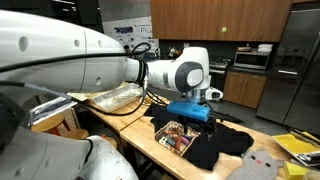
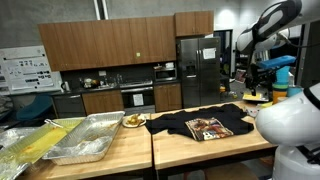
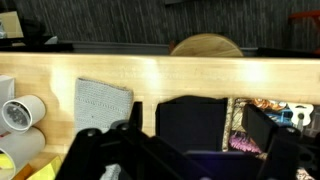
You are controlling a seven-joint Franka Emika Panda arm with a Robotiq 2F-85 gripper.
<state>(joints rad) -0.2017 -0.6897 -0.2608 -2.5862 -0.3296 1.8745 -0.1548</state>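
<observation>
Gripper point(image 3: 190, 110) recorded wide open and empty; black T-shirt point(image 3: 195, 130) is seen directly beneath it, lower centre of wrist view, spread flat on the table point(image 3: 150, 75).

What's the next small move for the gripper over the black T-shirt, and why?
Probably lower straight down toward the black T-shirt. The gripper is open and hangs above it, not touching. In the wrist view the shirt's dark fabric lies between the jaws on the wooden table, with the gray cloth off to one side. Descending would bring it into pinching range.
</observation>
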